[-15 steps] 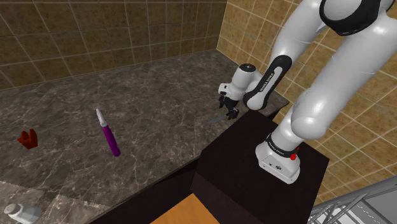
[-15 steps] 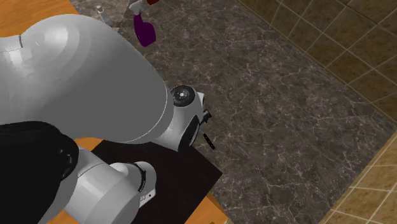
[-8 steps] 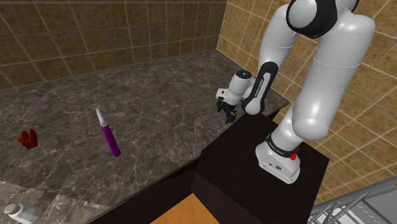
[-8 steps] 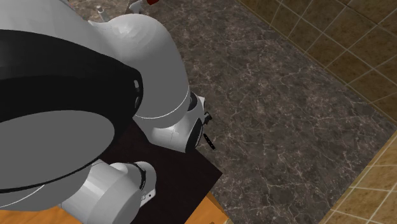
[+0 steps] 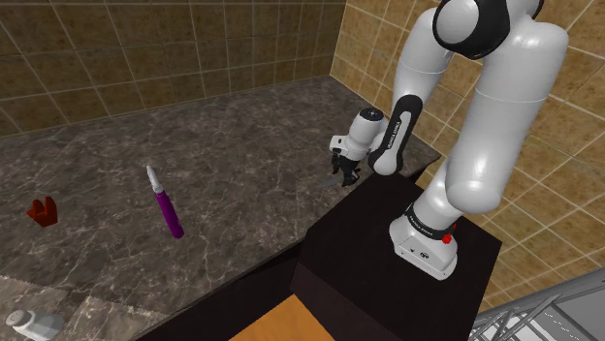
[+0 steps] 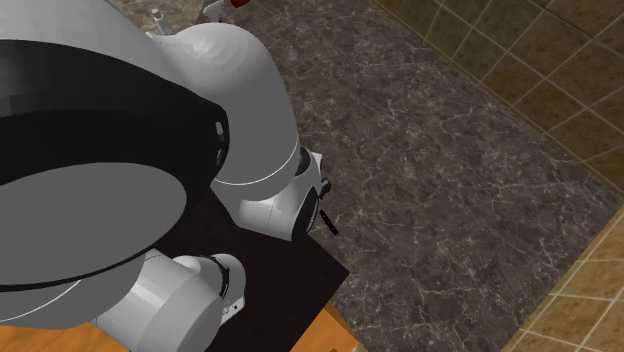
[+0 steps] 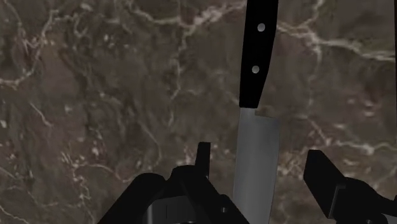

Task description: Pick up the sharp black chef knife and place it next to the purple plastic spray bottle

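The knife (image 7: 256,114) lies flat on the dark marble counter (image 7: 95,83); it has a black handle with two rivets and a grey blade. My gripper (image 7: 262,170) hangs just above it, open, with the blade between the fingers and touching neither. In the shoulder view the gripper (image 5: 346,173) is low over the counter, close to the stand's far corner. The purple spray bottle (image 5: 168,206) with a white nozzle lies on its side far off toward the shoulder view's left. In the second exterior view the knife (image 6: 328,222) shows as a small dark sliver beside the white hand.
A small red object (image 5: 41,211) sits at the shoulder view's far left and a white bottle (image 5: 30,323) lies near the lower left corner. The black stand (image 5: 388,262) borders the counter beside the knife. Tiled walls (image 5: 194,48) close the counter's back and side.
Over the last second the arm's upper links swung to the left in the shoulder view. The hand stayed over the knife, barely shifting. The knife and the bottle have not moved.
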